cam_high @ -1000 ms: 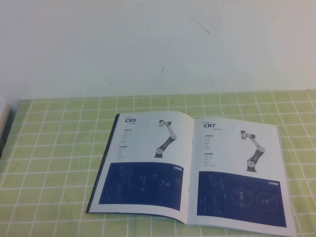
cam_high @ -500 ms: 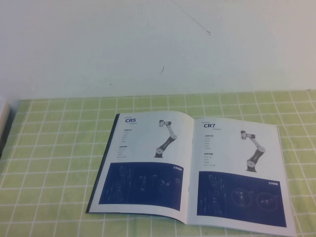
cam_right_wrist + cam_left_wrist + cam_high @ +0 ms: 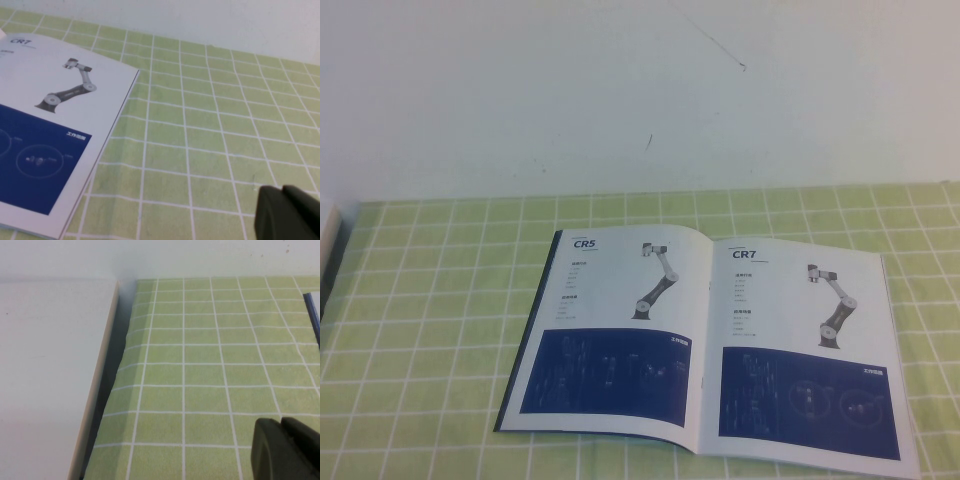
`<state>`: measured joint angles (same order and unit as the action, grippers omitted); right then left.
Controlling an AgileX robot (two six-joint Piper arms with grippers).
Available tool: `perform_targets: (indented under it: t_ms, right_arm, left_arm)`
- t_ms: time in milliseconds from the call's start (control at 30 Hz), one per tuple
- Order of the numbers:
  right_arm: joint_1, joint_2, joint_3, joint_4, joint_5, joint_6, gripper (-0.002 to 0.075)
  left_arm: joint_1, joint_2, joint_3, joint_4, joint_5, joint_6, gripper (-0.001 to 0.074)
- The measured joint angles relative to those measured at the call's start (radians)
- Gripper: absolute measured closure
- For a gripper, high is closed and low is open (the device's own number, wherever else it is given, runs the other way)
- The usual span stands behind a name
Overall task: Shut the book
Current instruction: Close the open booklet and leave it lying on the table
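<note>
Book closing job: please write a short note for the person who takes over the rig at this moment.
Book: lies open and flat on the green checked cloth, pages CR5 and CR7 facing up.
Left gripper: shut, empty, above the cloth to the left of the book.
Right gripper: shut, empty, above the cloth to the right of the book.
Done: nothing yet.
Left: fold one half over the other.

Of the robot only two tips showed above the green checked cloth [image 3: 200, 370], the left gripper [image 3: 281, 429] and the right gripper [image 3: 283, 196], each a matt, dark, perhaps black pair of rounded blocks parted by a thin seam.
</note>
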<state>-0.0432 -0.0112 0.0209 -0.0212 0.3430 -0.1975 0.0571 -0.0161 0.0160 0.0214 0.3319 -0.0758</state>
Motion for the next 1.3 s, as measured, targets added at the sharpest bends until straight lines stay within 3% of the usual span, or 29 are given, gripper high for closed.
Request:
perform_targets:
  t_ms: [1067, 1200, 1300]
  right_arm:
    - [0.0, 0.0, 0.0, 0.0, -0.008, -0.003, 0.0729]
    - [0.0, 0.0, 0.008, -0.015, -0.113, -0.004, 0.0727]
    - [0.0, 0.0, 0.008, -0.02, -0.314, -0.006, 0.0727]
  left_arm:
    - [0.0, 0.0, 0.0, 0.028, 0.0, 0.004, 0.0738]
    - [0.0, 0.0, 0.004, 0.06, -0.05, 0.004, 0.0738]
    - [0.0, 0.0, 0.006, 0.073, -0.17, 0.004, 0.0738]
